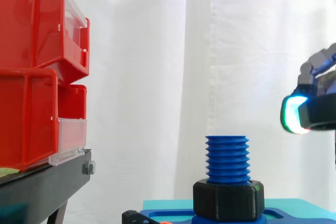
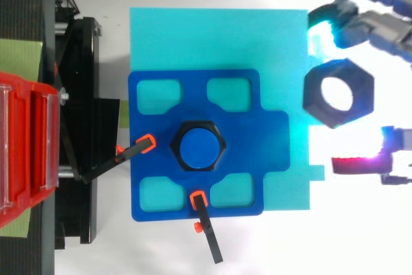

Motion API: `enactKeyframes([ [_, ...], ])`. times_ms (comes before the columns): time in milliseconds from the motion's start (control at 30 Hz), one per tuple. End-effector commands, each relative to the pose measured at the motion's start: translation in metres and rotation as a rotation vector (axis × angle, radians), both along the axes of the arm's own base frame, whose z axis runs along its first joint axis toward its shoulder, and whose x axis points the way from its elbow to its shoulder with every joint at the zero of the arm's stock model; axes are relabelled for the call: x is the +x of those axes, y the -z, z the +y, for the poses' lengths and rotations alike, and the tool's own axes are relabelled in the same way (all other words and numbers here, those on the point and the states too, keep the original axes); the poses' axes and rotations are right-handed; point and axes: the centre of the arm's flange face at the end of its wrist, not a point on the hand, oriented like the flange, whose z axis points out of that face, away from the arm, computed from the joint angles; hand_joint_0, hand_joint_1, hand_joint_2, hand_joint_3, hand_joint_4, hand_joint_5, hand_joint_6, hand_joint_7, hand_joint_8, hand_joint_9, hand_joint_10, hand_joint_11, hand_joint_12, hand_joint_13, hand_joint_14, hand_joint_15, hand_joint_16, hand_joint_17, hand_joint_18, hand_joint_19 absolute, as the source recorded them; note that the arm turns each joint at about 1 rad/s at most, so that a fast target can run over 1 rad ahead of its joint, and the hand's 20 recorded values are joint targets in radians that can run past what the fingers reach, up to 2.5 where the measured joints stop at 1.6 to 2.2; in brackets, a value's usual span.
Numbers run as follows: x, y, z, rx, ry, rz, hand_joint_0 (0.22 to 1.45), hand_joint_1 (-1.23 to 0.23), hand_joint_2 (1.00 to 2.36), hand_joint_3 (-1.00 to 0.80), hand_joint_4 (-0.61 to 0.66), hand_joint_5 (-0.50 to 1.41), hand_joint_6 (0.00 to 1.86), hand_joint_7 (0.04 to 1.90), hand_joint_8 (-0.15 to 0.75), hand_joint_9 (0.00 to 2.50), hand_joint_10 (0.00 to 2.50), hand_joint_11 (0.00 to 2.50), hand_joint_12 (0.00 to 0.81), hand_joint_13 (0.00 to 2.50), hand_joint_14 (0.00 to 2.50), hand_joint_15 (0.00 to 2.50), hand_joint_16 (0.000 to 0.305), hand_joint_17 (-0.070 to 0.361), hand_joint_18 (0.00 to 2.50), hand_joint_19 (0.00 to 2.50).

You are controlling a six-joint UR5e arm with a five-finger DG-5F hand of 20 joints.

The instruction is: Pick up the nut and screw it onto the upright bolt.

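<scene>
White tabletop (image 2: 360, 236) and curtain (image 1: 157, 77), cyan mat (image 2: 212, 37); hand (image 2: 380, 24) partly open, holding the loose black nut (image 2: 314, 94) in the air.

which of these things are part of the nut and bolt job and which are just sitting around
Job:
- loose black nut
- upright blue bolt
- hand
- blue fixture plate holding the bolt
- second black nut at the bolt's base

Just lying about:
- red bins
- black stand
- cyan sheet
</scene>
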Motion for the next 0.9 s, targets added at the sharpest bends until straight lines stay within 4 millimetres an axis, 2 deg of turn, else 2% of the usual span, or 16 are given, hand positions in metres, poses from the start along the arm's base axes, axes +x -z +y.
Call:
enactKeyframes([
  [0,-0.003,-0.013,-0.007,-0.021,0.004,-0.002,0.59,-0.50,1.02,-0.34,0.23,-0.21,0.87,1.02,0.275,0.57,0.00,0.03,0.264,0.44,0.00,0.00,0.024,0.054,0.17,0.00],
  [100,0.008,-0.031,-0.008,-0.003,-0.010,-0.059,0.59,-0.50,1.02,-0.34,0.23,-0.21,0.87,1.03,0.276,0.57,0.00,0.04,0.264,0.44,0.00,0.00,0.024,0.054,0.17,0.00],
  [167,0.020,-0.032,-0.004,0.017,-0.055,-0.124,0.59,-0.50,1.02,-0.34,0.23,-0.20,0.87,1.02,0.276,0.58,0.00,0.04,0.264,0.44,0.00,0.00,0.024,0.054,0.18,0.00],
  [200,0.020,-0.032,-0.004,0.017,-0.055,-0.124,0.59,-0.50,1.02,-0.34,0.23,-0.20,0.87,1.03,0.276,0.58,0.00,0.04,0.264,0.44,0.00,0.00,0.024,0.054,0.18,0.00],
  [333,0.063,-0.015,0.013,0.011,-0.138,-0.223,0.59,-0.50,1.02,-0.34,0.23,-0.20,0.87,1.03,0.277,0.58,0.00,0.04,0.264,0.44,0.00,0.00,0.024,0.055,0.18,0.00],
  [400,0.075,-0.011,0.017,0.011,-0.149,-0.222,0.59,-0.50,1.01,-0.34,0.23,-0.20,0.87,1.03,0.276,0.58,0.00,0.04,0.264,0.44,0.00,0.00,0.024,0.054,0.18,0.00],
  [567,0.091,-0.008,0.026,0.013,-0.175,-0.228,0.59,-0.50,1.01,-0.34,0.23,-0.20,0.86,1.03,0.276,0.59,0.00,0.05,0.261,0.45,0.00,0.00,0.024,0.054,0.18,0.00],
  [700,0.107,0.004,0.030,0.010,-0.183,-0.222,0.59,-0.50,1.01,-0.34,0.23,-0.20,0.86,1.03,0.278,0.60,0.00,0.05,0.261,0.45,0.00,0.00,0.024,0.053,0.19,0.00],
  [733,0.113,0.013,0.033,0.009,-0.195,-0.212,0.59,-0.50,1.02,-0.34,0.23,-0.20,0.86,1.04,0.279,0.60,0.00,0.06,0.261,0.45,0.00,0.00,0.024,0.053,0.18,0.00],
  [867,0.119,0.025,0.041,0.014,-0.223,-0.211,0.59,-0.50,1.01,-0.34,0.23,-0.20,0.86,1.03,0.278,0.60,0.00,0.05,0.262,0.45,0.00,0.00,0.024,0.053,0.19,0.00],
])
